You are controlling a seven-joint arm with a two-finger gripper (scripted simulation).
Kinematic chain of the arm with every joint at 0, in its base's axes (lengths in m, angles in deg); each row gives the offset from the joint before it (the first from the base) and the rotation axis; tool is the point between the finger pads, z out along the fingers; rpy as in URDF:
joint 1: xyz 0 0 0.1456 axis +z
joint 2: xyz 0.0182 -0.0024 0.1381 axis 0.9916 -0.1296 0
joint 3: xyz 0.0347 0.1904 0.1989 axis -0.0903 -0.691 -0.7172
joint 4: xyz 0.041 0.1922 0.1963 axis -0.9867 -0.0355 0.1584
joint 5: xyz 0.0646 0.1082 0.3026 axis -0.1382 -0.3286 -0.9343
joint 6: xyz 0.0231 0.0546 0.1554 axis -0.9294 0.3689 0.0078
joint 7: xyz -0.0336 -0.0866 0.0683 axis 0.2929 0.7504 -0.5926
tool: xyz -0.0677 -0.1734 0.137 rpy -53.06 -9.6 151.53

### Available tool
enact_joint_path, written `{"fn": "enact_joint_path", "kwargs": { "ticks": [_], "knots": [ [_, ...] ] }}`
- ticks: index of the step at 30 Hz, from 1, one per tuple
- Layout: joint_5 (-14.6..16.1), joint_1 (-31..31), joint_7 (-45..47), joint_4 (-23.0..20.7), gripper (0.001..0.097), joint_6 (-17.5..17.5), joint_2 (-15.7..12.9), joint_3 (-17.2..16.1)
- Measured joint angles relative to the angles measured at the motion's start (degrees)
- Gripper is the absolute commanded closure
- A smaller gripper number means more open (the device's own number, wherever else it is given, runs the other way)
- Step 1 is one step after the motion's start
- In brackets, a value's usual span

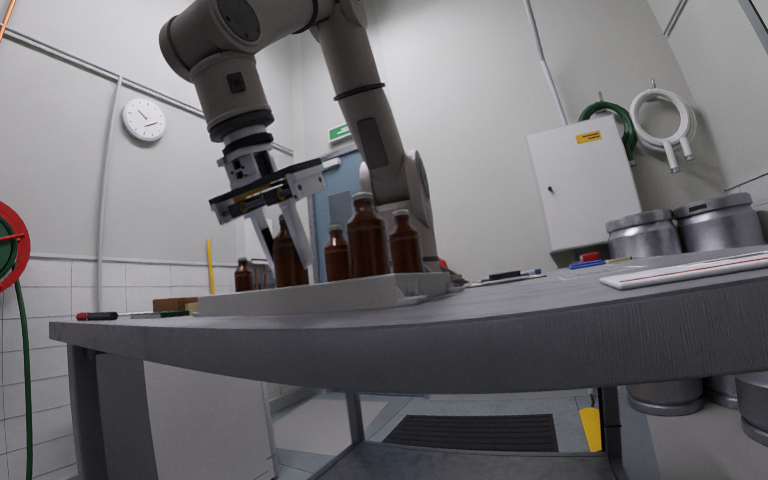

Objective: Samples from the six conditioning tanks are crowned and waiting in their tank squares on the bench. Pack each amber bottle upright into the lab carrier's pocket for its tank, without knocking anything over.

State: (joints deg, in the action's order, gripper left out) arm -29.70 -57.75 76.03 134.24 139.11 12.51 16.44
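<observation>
An amber bottle (286, 255) stands upright between the fingers of my gripper (286, 257), over the left part of the pale grey lab carrier (325, 293) on the bench. Three more amber bottles stand upright in the carrier to its right: a short one (336, 253), a tall one (367, 236) and a medium one (404, 242). A small amber bottle (243, 275) stands further back on the bench at the left, beyond the carrier. The bottom of the held bottle is hidden behind the carrier's rim. My gripper is closed around the amber bottle.
Behind the carrier are the arm's base and a blue door (340, 209). A red-handled screwdriver (105, 315) and a brown block (174, 304) lie at the bench's left end. Pens (594, 262) and a white ruler (685, 270) lie at the right, with steel kegs (682, 225) beyond.
</observation>
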Motion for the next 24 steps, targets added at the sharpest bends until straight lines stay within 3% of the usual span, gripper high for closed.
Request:
{"fn": "enact_joint_path", "kwargs": {
  "ticks": [24],
  "knots": [
    [0.0, 0.0, 0.0, 0.0, 0.0406, 0.0, 0.0, 0.0]
  ]
}}
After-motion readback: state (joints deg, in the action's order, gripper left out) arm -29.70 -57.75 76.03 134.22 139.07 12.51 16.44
